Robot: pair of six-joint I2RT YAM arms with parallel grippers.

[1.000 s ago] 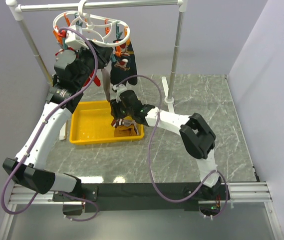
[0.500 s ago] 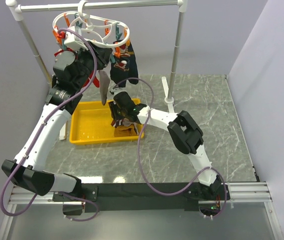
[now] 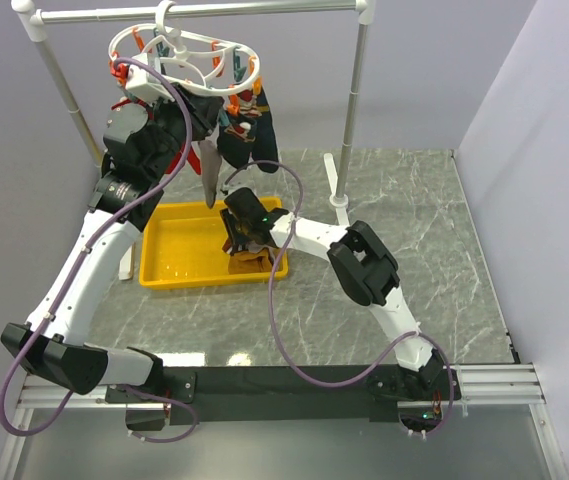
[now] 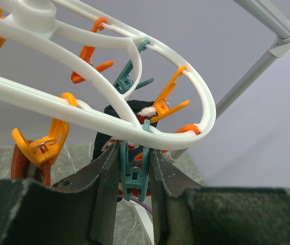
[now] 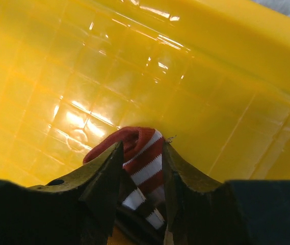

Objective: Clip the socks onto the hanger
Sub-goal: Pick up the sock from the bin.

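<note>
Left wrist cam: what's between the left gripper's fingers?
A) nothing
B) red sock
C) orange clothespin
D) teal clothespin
D: the left gripper is shut on a teal clothespin dangling from the hanger, a finger pressed against each side.

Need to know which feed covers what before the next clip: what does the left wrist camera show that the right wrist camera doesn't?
Left wrist only: the hanger, with a teal clothespin pinched by the left hand. Right wrist only: the yellow tray and a red sock with white stripes between the fingers of the right hand; firm grip unconfirmed. Both: only their own dark fingers at the bottom edge, nothing else in common.
</note>
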